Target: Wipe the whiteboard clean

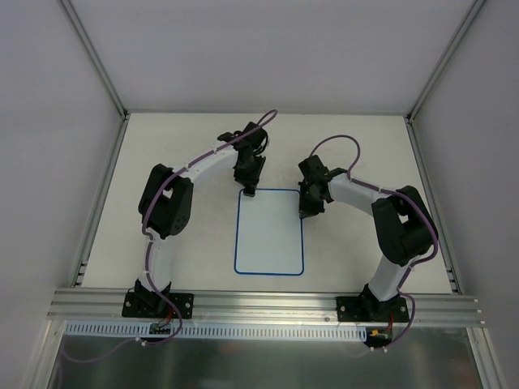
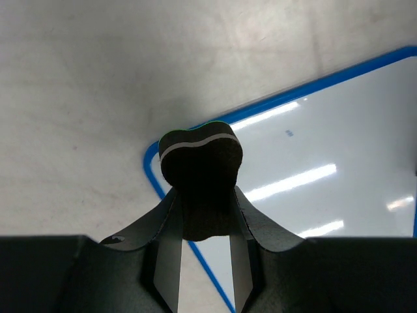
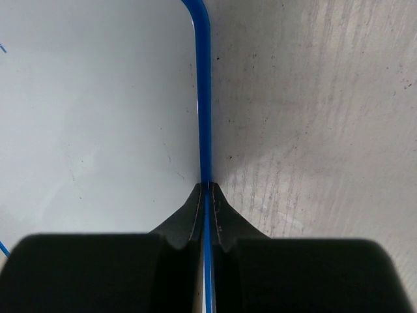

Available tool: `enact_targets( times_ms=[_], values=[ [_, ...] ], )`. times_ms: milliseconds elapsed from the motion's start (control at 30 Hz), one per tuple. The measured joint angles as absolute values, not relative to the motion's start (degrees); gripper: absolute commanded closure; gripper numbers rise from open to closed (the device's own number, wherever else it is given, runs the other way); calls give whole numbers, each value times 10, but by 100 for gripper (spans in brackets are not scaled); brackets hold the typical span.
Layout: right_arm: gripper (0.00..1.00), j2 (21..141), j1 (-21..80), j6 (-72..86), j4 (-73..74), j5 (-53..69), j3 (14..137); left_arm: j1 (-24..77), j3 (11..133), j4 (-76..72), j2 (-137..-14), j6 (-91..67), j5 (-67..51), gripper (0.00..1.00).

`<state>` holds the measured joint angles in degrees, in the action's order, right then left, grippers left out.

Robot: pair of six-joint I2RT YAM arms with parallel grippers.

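Note:
The whiteboard lies flat mid-table, white with a thin blue rim. My left gripper sits at its far left corner, shut on a dark eraser block with a pale stripe and green edge. In the left wrist view the eraser covers that corner of the whiteboard, and a tiny blue mark shows on the face. My right gripper is shut, with its tips right over the board's right rim. Short blue strokes show at the far left edge of the right wrist view.
The pale table stretches around the board. White enclosure walls with metal posts bound the back and sides. An aluminium rail carrying both arm bases runs along the near edge.

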<state>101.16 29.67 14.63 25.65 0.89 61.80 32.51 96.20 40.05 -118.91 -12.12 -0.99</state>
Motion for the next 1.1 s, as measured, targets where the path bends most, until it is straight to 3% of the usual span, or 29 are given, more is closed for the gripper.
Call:
enact_targets(
  times_ms=[333,1100],
  values=[
    [99,1012,297,144,257,8,618,371,1022,398,-1271,-123,6,100],
    [100,1012,299,143,275,0,623,421,1057,436,-1289,-24,46,100]
  ],
)
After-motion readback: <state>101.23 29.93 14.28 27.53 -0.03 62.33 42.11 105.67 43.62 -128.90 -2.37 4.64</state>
